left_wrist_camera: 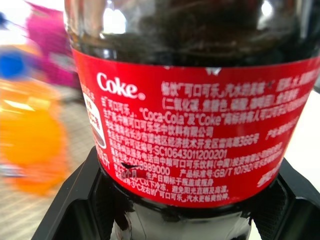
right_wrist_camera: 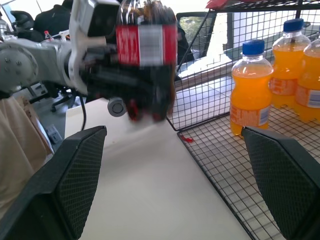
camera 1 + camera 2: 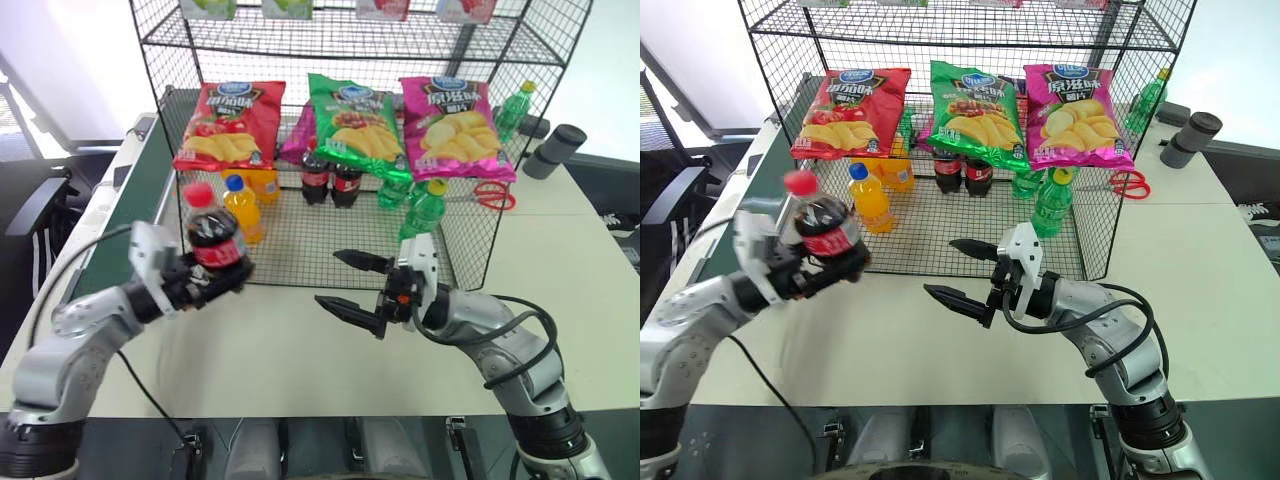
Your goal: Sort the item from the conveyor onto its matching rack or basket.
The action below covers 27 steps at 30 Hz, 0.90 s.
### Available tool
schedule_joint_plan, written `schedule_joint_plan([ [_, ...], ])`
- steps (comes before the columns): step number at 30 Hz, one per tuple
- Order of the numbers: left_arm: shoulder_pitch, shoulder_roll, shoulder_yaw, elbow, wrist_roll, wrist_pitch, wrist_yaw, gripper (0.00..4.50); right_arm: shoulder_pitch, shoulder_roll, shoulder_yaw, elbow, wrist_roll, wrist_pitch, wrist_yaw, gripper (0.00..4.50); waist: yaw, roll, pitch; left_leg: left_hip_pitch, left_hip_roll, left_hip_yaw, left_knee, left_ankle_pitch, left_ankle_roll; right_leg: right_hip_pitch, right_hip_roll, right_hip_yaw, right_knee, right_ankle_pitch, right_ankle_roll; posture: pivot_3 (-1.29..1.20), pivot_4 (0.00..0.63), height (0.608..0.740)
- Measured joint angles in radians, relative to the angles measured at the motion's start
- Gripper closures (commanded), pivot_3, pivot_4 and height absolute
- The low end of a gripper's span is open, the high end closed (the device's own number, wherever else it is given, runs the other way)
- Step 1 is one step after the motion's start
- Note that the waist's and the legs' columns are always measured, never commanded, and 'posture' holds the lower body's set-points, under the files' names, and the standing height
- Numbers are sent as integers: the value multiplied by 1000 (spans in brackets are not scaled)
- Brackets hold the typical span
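Silver-grey arms, black cables looping off both, black textured jaws, white wrist housings, poss. red markings on right gripper point(image 3: 355, 282)

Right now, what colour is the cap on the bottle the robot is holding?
Red. The cola bottle's cap shows best in the left eye view, above the left gripper.

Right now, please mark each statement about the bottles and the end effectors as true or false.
1. The left end effector grips the cola bottle. True.
2. The right end effector is shut. False: its fingers stand wide apart, holding nothing.
3. The orange-drink bottle stands on the rack floor. True.
4. The scissors lie on the conveyor. False: they lie on the table, to the rack's right.
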Motion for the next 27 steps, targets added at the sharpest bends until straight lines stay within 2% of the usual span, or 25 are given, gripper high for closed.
schedule_joint_plan([
  [3,-70,-38,-130,18,66,-29,-66,1578,-28,23,10,-23,7,17,-18,0,-2,0,0,0,-1,1,0,0,0,0,0,0,-1,1,1,0,150,740],
  [6,-123,-73,-196,67,121,-62,-109,1578,-27,26,11,-23,7,34,-35,0,-5,0,0,-1,-1,1,0,0,1,0,1,1,-1,2,3,0,150,740],
  [15,-205,-153,-279,165,215,-137,-198,1578,-18,44,12,-29,13,59,-71,0,-3,0,0,-1,0,1,2,0,1,0,7,1,0,2,4,0,150,740],
  [18,-212,-166,-280,172,226,-138,-210,1597,-8,46,-1,-34,36,75,-81,872,-3,0,0,-1,0,1,2,0,1,0,8,1,0,2,4,0,150,740],
  [19,-212,-170,-281,172,227,-136,-214,1597,-4,45,-6,-35,42,78,-83,1333,-2,0,0,-1,0,1,2,0,1,0,8,1,0,2,4,0,150,740],
  [20,-212,-172,-281,173,228,-134,-216,1597,0,45,-8,-36,44,78,-83,1540,-2,0,0,-1,0,1,2,0,1,0,8,1,0,2,4,0,150,740],
  [22,-212,-175,-281,173,229,-130,-217,1597,2,45,-9,-37,43,77,-85,1540,-3,0,0,-1,1,1,2,0,1,0,8,1,0,2,4,0,150,740],
  [25,-212,-180,-276,171,213,-101,-217,131,3,45,-5,-37,38,76,-88,1540,-3,0,0,-1,1,0,2,0,1,0,8,1,1,2,4,0,150,740],
  [27,-213,-181,-267,163,207,-95,-210,52,4,48,3,-32,24,74,-90,1540,-3,0,0,-1,1,0,2,0,1,0,8,1,1,2,4,0,150,740],
])
